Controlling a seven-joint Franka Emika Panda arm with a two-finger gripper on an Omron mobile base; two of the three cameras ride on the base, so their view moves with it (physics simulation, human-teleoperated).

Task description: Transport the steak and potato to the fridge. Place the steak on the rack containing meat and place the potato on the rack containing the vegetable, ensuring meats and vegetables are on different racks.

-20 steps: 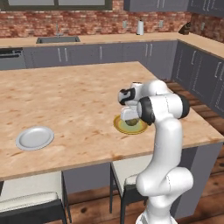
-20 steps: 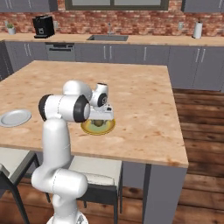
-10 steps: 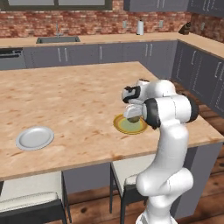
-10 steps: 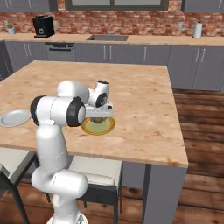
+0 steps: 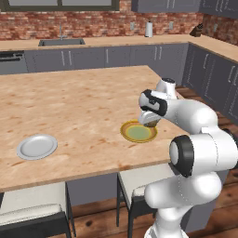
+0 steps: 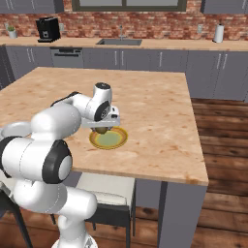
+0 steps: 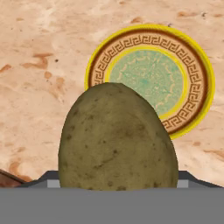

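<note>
My fingers point(image 5: 149, 123): clamped on the potato, just right of centre in the left base view and left of centre in the right base view point(image 6: 100, 129).
Potato point(image 7: 117, 140): an olive-brown oval, large in the lower middle of the hand view; in the base views it shows as a small brown lump point(image 5: 149, 124) under my hand, lifted clear of the plate.
Plate point(image 7: 175, 74): yellow rim, patterned brown ring, green middle; in the upper right of the hand view, partly hidden behind the potato. It lies flat on the counter point(image 5: 79, 107), directly below my hand in both base views point(image 6: 109, 138).
Grey plate point(image 5: 37, 146): at the left of the left base view, near the counter's front edge, well apart from the yellow plate.
Sink point(image 6: 119, 42): top middle of the right base view, against the brick wall.
Coffee machine point(image 6: 48, 29): upper left of the right base view.
</note>
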